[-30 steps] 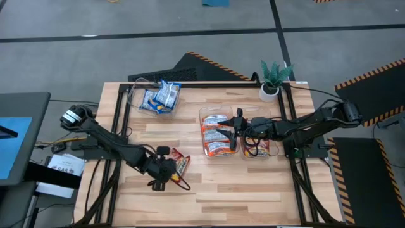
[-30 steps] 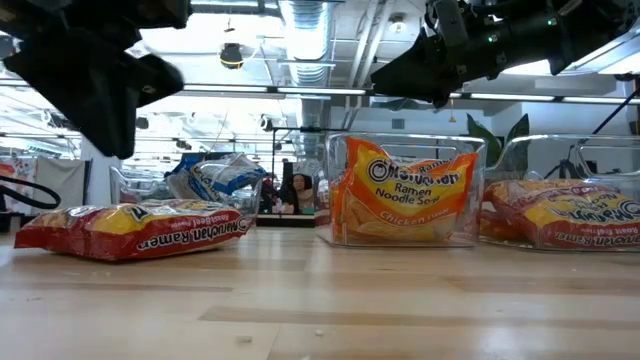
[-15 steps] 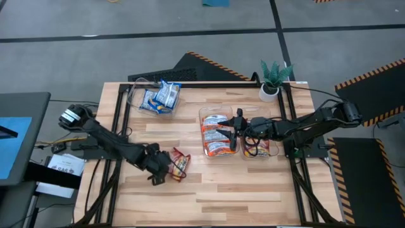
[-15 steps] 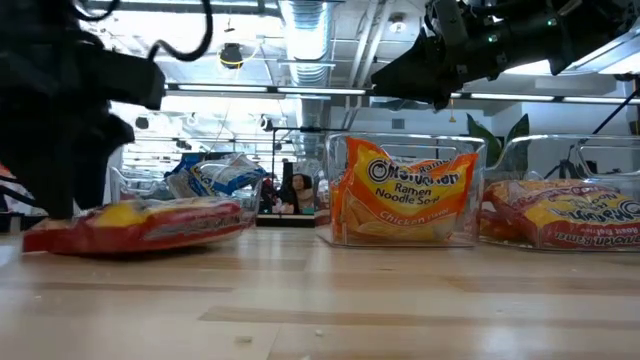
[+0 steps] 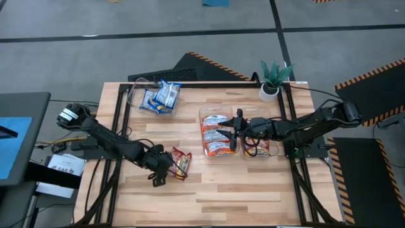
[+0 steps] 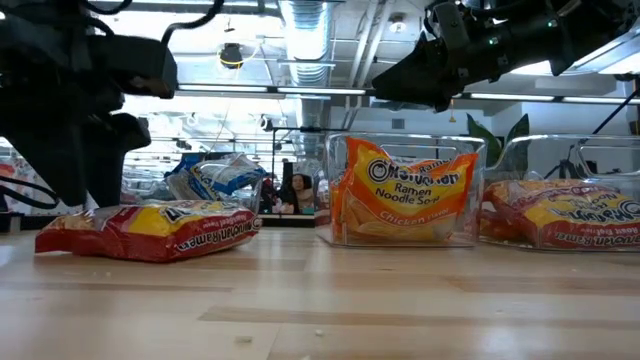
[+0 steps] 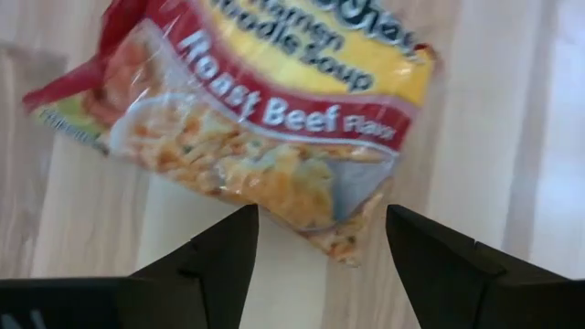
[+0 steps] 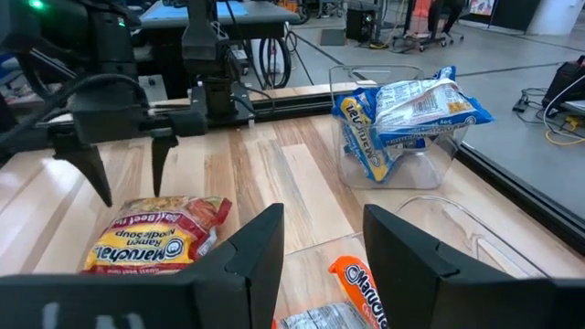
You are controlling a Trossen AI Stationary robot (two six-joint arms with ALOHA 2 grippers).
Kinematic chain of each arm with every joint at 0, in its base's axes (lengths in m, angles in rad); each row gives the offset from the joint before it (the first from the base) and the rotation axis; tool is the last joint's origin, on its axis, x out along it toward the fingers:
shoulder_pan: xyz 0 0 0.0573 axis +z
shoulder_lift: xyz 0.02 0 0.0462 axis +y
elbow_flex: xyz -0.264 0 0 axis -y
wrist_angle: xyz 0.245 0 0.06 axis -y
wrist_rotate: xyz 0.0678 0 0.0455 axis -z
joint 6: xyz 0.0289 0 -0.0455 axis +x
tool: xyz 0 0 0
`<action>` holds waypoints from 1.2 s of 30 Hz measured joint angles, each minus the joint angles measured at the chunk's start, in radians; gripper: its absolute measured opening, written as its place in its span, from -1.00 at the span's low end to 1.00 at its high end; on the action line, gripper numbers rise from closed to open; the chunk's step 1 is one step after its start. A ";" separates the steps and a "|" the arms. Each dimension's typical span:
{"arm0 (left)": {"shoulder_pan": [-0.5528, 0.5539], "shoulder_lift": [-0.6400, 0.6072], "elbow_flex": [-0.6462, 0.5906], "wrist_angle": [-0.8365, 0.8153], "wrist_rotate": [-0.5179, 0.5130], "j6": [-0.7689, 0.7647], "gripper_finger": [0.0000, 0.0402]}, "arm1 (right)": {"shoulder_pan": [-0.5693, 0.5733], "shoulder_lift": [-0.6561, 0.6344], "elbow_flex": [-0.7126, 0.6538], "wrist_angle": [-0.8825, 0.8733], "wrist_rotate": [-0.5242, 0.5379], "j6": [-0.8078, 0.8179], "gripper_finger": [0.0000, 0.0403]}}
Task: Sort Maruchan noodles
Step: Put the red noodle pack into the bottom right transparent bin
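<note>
Red-and-yellow crinkly plastic ramen packet, "Roast Beef" flavour per my left wrist cam, lies flat on the pale wood-plank table, front-left area, outside any bin. My left gripper stands over the packet's near edge w/ fingers spread apart, nothing between them; the packet sits just beyond the tips, and I can't tell if they touch it. Same packet seen from the right wrist cam, w/ the left gripper's two prongs pointing down just behind it.

Mid-table: a clear plastic bin holds the orange-and-white ramen packets, one standing upright against the front wall, "Chicken" label legible. Beside it on the right, a second clear bin w/ more red-and-yellow packets. My right gripper hangs above the bin of orange-and-white packets, fingers parted, empty.

Far left: a third clear bin w/ the blue-and-white ramen packets piled inside. Far right corner: small green potted plant in a white pot.
</note>
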 joint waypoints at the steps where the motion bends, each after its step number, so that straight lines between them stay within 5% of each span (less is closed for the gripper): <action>1: -0.004 0.000 0.000 0.011 0.000 0.012 0.14 | 0.000 0.000 0.000 0.000 0.000 0.000 -0.13; 15: -0.022 0.162 0.003 0.123 -0.070 0.152 0.12 | 0.000 0.000 0.000 -0.016 0.000 0.017 -0.13; 21: -0.041 0.206 0.004 0.167 -0.106 0.131 -0.34 | 0.000 0.000 0.000 -0.014 0.000 0.018 -0.13; 25: -0.054 0.160 0.000 0.146 -0.136 0.113 -0.88 | 0.000 0.000 0.000 -0.014 0.000 0.019 -0.13; 36: -0.065 -0.166 -0.001 0.102 -0.432 0.221 -0.99 | 0.000 0.000 0.000 0.059 0.000 -0.007 -0.13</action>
